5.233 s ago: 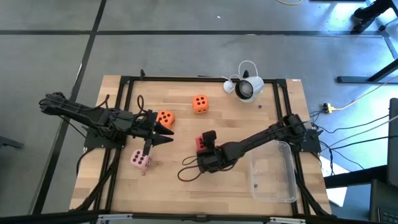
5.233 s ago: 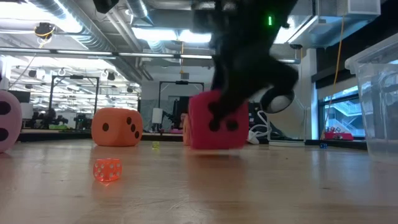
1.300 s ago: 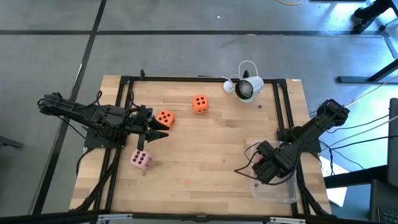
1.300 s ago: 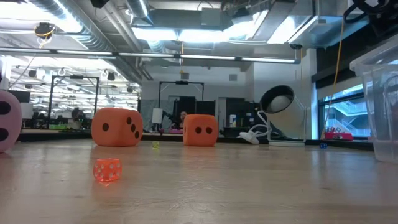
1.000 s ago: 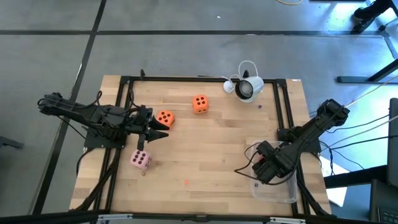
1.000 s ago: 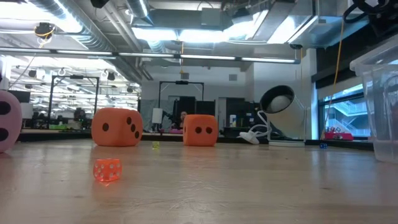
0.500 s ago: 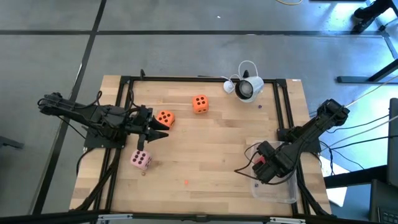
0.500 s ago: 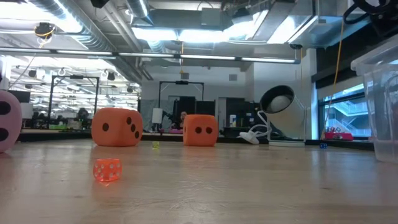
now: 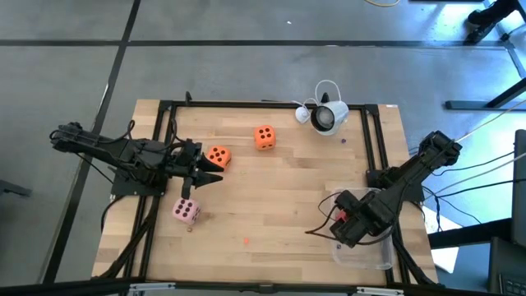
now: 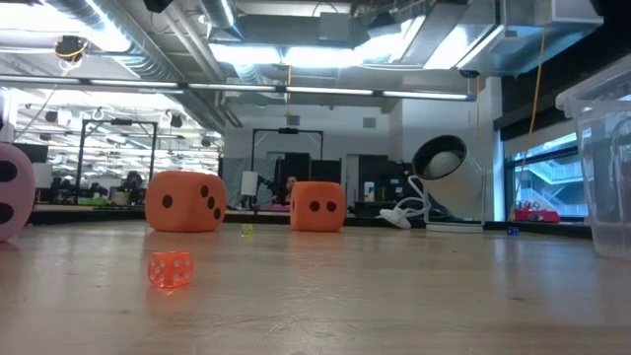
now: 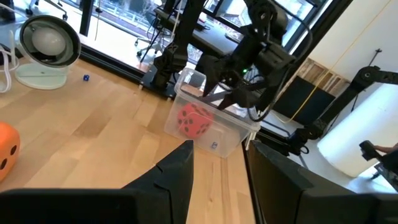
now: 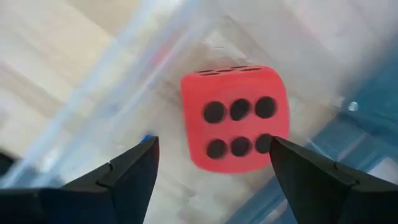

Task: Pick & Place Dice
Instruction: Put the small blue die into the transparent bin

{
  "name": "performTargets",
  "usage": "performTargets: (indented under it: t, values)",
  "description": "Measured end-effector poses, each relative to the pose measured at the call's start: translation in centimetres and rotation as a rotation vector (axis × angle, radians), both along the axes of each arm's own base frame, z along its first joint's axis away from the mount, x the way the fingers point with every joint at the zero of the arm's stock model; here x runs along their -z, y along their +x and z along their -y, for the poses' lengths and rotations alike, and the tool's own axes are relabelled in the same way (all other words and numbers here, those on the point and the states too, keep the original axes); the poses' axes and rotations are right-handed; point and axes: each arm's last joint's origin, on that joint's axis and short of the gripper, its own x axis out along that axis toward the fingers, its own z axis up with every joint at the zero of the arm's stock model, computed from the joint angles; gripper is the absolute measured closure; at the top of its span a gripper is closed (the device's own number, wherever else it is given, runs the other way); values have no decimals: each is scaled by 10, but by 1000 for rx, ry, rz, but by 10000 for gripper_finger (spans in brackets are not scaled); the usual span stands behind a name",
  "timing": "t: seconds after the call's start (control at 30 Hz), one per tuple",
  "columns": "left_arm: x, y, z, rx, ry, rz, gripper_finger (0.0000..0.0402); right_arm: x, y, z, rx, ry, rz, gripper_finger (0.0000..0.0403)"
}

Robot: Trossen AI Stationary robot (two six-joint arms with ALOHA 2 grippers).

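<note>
Left gripper waits half-spread and empty by the first orange die, with the pink die and second orange die unpicked on the bench. Over right, the red die sits in the clear bin, right gripper spread wide above it: one placed, three to go

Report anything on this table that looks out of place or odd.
A few strays: tiny translucent orange, yellow and blue dice lie about on the wood, far smaller than the soft dice. A desk lamp lies at the far edge. Otherwise nothing stands out; the red die sits inside the clear bin.
</note>
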Motion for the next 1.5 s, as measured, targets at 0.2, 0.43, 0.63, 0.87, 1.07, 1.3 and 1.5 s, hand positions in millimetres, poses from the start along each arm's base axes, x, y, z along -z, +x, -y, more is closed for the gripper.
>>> performTargets:
  t: [0.2,0.43,0.63,0.87,1.07,1.3,1.5]
  values:
    - [0,0,0,-4,0,0,254,-20,2,-2,3,23,28,104]
    - [0,0,0,-4,-1,4,254,-58,-1,3,-2,-48,78,125]
    - [0,0,0,-5,-1,4,254,-88,4,12,21,-129,264,141]
    - [-1,0,0,0,-2,7,254,-101,18,50,186,-167,334,166]
    - [-1,0,1,29,1,5,254,-107,27,101,242,-174,297,192]
    - [-1,0,2,62,35,6,254,-99,8,149,320,-160,234,212]
    - [-1,0,2,62,42,9,254,-81,-13,174,412,-163,178,213]
